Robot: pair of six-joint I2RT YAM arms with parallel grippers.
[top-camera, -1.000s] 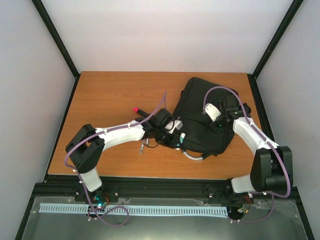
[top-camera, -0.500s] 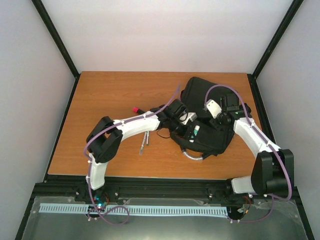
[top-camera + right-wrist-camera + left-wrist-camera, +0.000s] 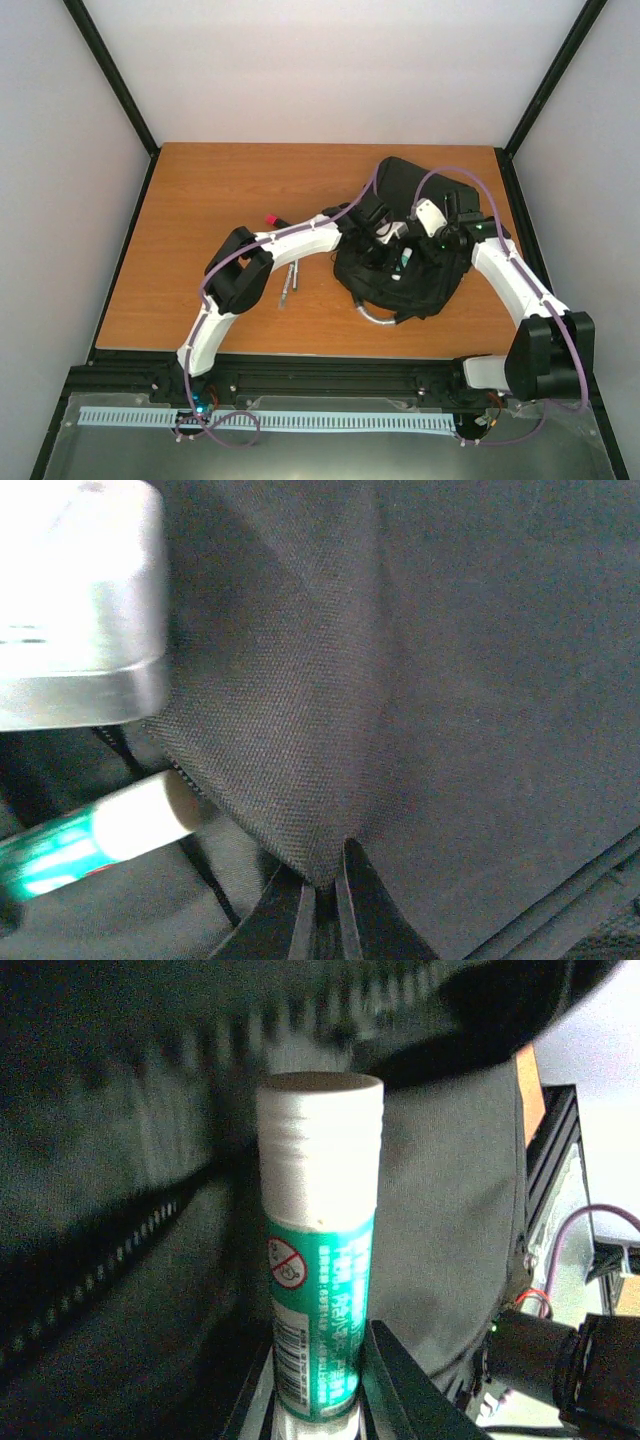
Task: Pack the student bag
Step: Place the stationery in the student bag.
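The student bag [image 3: 432, 290], black and soft, lies at the table's right side with its grey handle [image 3: 377, 314] toward the near edge. My left gripper [image 3: 397, 252] is shut on a green-and-white glue stick [image 3: 318, 1260], cap end forward, at the bag's unzipped opening [image 3: 110, 1240]. In the left wrist view both fingers [image 3: 392, 1380] press the stick's lower end. My right gripper [image 3: 325, 885] is shut on a pinched fold of the bag's fabric [image 3: 300, 780] and holds that flap up beside the opening. The glue stick [image 3: 95, 838] shows under that flap.
A red-capped pen [image 3: 272, 218] lies partly under the left arm at mid-table. A thin metallic pen-like item [image 3: 289, 284] lies nearer the front. Black frame posts and pale walls enclose the table [image 3: 200, 200].
My left arm has swung right, carrying the glue stick from the bag's left edge to its opening. My right gripper has shut on the bag's fabric.
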